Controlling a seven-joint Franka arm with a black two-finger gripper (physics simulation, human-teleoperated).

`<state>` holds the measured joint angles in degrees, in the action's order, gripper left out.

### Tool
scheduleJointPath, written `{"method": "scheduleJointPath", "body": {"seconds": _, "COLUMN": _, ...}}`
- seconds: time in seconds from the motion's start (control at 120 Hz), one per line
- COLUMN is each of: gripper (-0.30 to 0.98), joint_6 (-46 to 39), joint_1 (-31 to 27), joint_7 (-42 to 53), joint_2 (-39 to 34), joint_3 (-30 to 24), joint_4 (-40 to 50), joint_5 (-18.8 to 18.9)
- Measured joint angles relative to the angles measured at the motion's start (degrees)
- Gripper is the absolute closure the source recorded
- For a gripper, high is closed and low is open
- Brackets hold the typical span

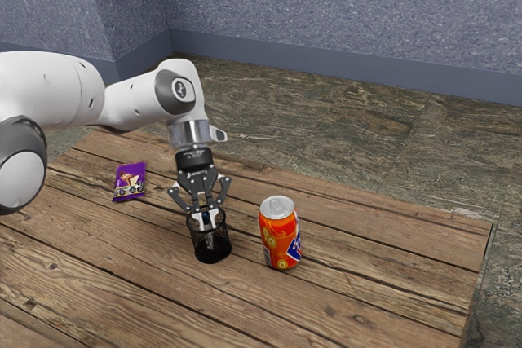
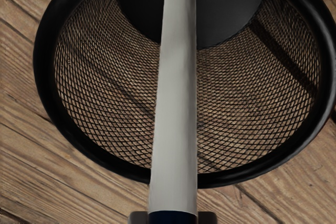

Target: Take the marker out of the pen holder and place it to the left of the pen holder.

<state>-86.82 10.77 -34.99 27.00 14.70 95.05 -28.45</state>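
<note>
- Marker (image 2: 176, 103): inside pen holder (image 2: 44, 66), w/ white barrel running down btwn the mesh walls, far end over the holder's dark bottom; dark blue upper end up at the fingers.
- Gripper (image 1: 207, 219): right above the holder's mouth, pointing down, fingertips at rim level; fingers closed in on the marker's blue end, one pad per side, so it's got hold of it.
- Pen holder: black wire mesh, round rim, upright on wooden table (image 1: 391, 287).
- Soda can (image 1: 280, 238): orange w/ silver top, upright, near the holder on the ext. view's right side, gap btwn the two.
- Snack packet (image 1: 130, 181): purple w/ pic on front, lying flat, well apart from holder, toward ext. view's left & farther back.
- Arm (image 1: 122, 107): white w/ grey joints, comes in from ext. view's left, bends down to the holder.
- Bkgd: brown stone-look floor (image 1: 326, 128), speckled blue-grey wall (image 1: 326, 6) w/ plain band along its foot.
</note>
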Motion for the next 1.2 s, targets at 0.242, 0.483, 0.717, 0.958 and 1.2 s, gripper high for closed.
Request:
{"method": "scheduleJointPath", "body": {"seconds": 0.242, "gripper": 0.76, "joint_6": 3.7, "joint_1": -0.5, "joint_7": -1.5, "joint_2": -6.1, "joint_3": 0.9, "joint_4": 0.1, "joint_5": 0.6}}
{"method": "scheduleJointPath", "body": {"seconds": 0.483, "gripper": 0.77, "joint_6": 11.5, "joint_1": -0.9, "joint_7": -3.3, "joint_2": -25.7, "joint_3": 0.5, "joint_4": 3.9, "joint_5": 6.9}}
{"method": "scheduleJointPath", "body": {"seconds": 0.717, "gripper": 0.78, "joint_6": 1.4, "joint_1": -1.8, "joint_7": 1.4, "joint_2": -38.3, "joint_3": -1.8, "joint_4": 20.3, "joint_5": 25.5}}
{"method": "scheduleJointPath", "body": {"seconds": 0.958, "gripper": 0.78, "joint_6": -23.3, "joint_1": -1.7, "joint_7": 11.1, "joint_2": -40.6, "joint_3": -3.5, "joint_4": 35.4, "joint_5": 34.4}}
{"method": "scheduleJointPath", "body": {"seconds": 1.2, "gripper": 0.78, "joint_6": -52.4, "joint_1": -2.6, "joint_7": 20.8, "joint_2": -41.1, "joint_3": -3.6, "joint_4": 49.5, "joint_5": 42.1}}
